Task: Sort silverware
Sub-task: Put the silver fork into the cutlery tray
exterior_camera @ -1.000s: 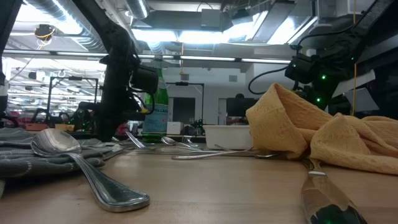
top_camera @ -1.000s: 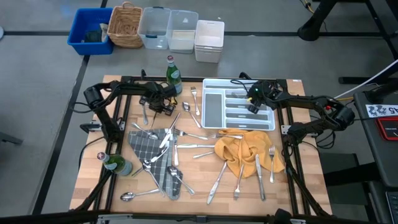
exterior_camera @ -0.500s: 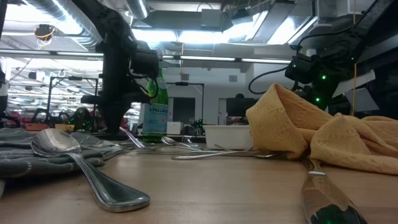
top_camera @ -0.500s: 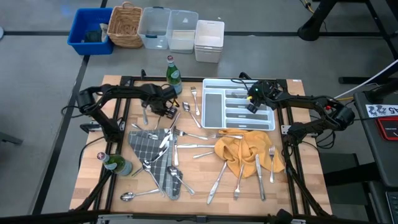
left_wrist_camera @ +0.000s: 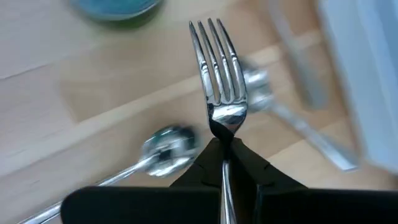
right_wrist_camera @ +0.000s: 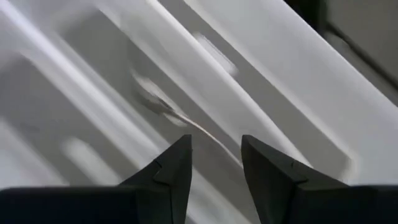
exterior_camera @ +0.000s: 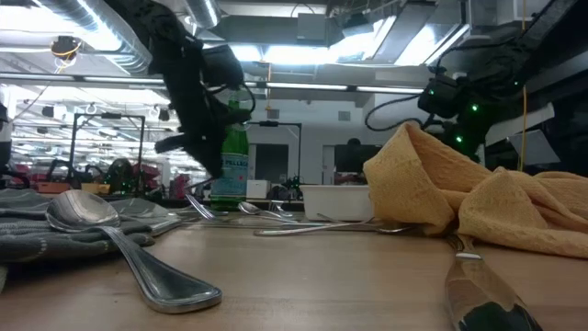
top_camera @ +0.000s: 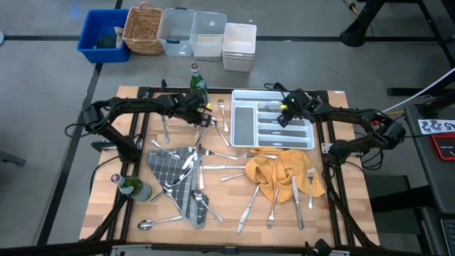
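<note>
Forks, spoons and knives lie scattered over the wooden table (top_camera: 227,213), some on a grey checked cloth (top_camera: 174,171) and a yellow cloth (top_camera: 281,171). My left gripper (top_camera: 201,114) hovers at the far side, left of the white tray (top_camera: 245,124), shut on a fork (left_wrist_camera: 217,74). My right gripper (top_camera: 284,117) hangs open over the tray's narrow compartments, and in the right wrist view (right_wrist_camera: 216,152) a piece of silverware (right_wrist_camera: 168,109) lies in a compartment below it. My left gripper pinches the fork's neck (left_wrist_camera: 222,134) just behind the head, between its two fingers. The fork lies along the fingers, its handle running back between them and its tines pointing out ahead. The fingers slant down from the table's left. The fork is lifted clear of the table.
A green bottle (top_camera: 197,80) stands close behind my left gripper, and another (top_camera: 131,188) stands at the near left. A spoon (left_wrist_camera: 165,146) lies on the table under the held fork. Bins and a basket (top_camera: 144,28) sit beyond the far edge.
My left gripper has risen and moved toward the tray with the fork, tipping up from steeply downward to a flatter slant; the fork has come off the table. My right gripper has rolled a little over the tray.
</note>
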Robot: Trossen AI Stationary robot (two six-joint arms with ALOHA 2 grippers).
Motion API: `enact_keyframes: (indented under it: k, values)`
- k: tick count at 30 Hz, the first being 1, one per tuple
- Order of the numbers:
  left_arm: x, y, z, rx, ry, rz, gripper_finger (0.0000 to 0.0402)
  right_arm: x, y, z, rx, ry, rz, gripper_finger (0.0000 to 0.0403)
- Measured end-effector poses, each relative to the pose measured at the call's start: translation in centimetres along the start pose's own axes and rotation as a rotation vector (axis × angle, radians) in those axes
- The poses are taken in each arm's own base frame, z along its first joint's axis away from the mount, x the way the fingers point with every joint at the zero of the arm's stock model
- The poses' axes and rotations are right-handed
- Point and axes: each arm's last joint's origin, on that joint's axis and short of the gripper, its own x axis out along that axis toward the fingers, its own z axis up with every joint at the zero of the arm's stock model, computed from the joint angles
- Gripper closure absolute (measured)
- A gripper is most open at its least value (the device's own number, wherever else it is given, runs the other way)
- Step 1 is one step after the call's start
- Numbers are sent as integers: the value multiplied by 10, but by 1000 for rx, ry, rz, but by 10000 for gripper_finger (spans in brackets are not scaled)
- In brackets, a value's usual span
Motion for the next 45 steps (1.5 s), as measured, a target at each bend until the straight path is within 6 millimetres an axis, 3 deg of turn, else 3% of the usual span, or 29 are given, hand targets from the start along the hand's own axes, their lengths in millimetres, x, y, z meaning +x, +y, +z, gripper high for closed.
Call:
enact_keyframes:
  k: [9,16,25,35,45]
  values:
    - [-5,-28,15,-40,-194,-249,398,-19,4,49,253,-137,357,260]
    - [-21,-59,23,-28,-407,-491,398,-31,14,67,422,-132,643,260]
    - [-32,-81,17,23,-528,-587,398,-47,57,78,293,-221,858,260]
    - [-34,-88,9,24,-542,-576,397,-73,108,85,227,-449,785,260]
    - [-35,-92,5,-2,-557,-570,397,-89,140,77,249,-500,717,260]
